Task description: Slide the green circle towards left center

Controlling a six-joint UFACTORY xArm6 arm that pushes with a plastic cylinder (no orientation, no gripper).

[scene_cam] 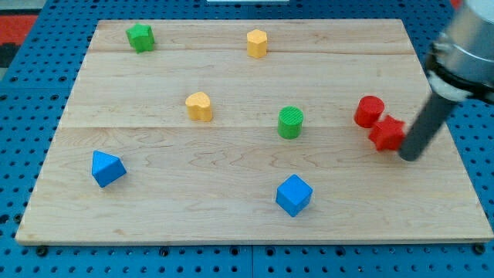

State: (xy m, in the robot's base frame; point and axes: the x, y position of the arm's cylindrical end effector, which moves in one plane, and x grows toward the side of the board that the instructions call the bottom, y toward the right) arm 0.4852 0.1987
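1. The green circle [290,122] stands a little right of the counter's [231,216] middle, apart from every other block, and well short of the left centre you want it at.

2. You are at the approach step, as I judge it: my tip [410,157] rests at the view's right, just beside the red block [387,133] and seemingly touching it, with the red cylinder [369,110] close above that. It is well apart from the green circle.

3. Your next move calls for bringing my tip round to the green circle's right side, clear of the two red pieces, then pushing straight toward the view's left.

4. Mind the yellow block [199,106]: it sits left of the green circle and slightly higher, near the pushing line. Keep the push level or a touch low to pass beneath it.

5. The green star-like block [140,37], the yellow hexagon-like block [257,43], the blue block at lower left [106,168] and the blue cube [293,194] lie off that line.

6. There is no claw here to open or close: the arm ends in a plain rod, which holds nothing.
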